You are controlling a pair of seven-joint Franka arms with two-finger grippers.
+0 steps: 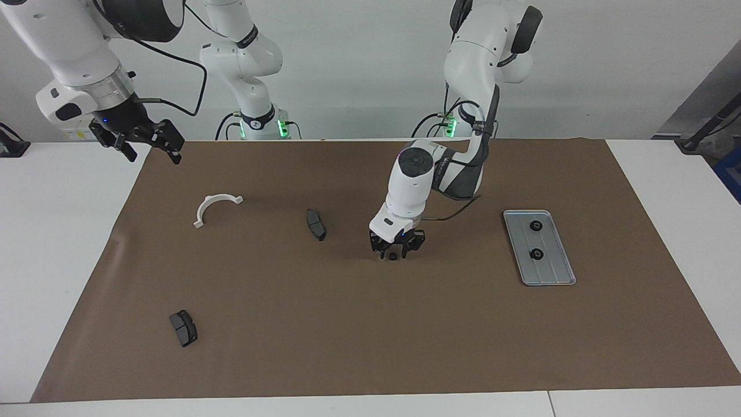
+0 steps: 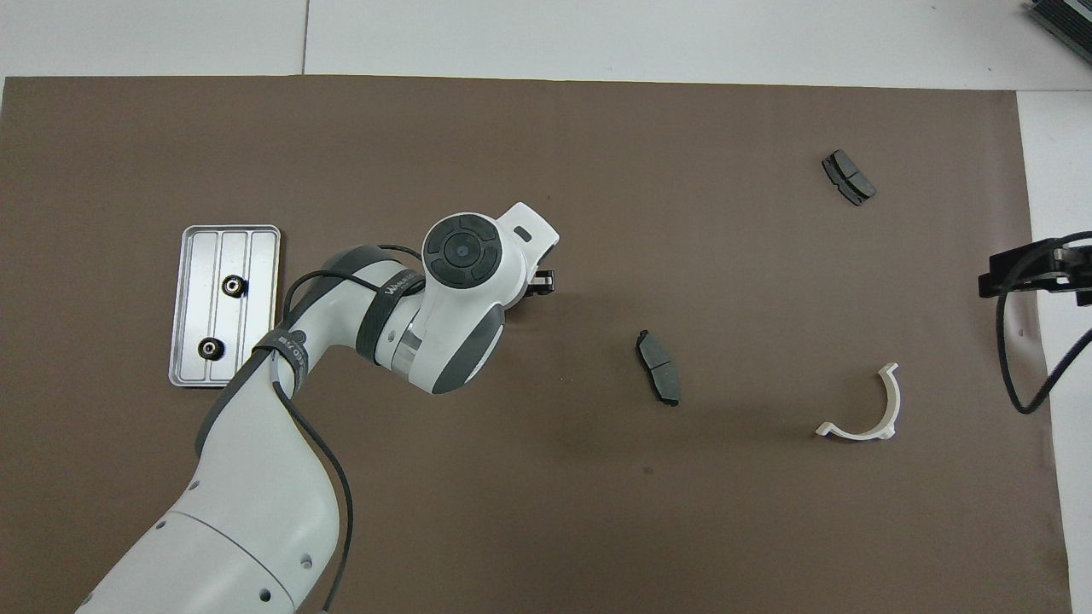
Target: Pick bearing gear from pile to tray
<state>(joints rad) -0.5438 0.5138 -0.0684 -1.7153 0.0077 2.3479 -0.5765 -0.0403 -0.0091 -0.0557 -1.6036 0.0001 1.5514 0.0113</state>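
Note:
My left gripper is down at the brown mat near its middle, open, with a tiny black gear between its fingertips. In the overhead view the wrist hides this gear and only one finger shows. The silver tray lies toward the left arm's end of the table and holds two black gears; the tray also shows in the overhead view. My right gripper is open and empty, raised over the mat's edge at the right arm's end.
A white half-ring bracket and two dark grey pads lie on the mat toward the right arm's end. They also show in the overhead view: the bracket and the pads.

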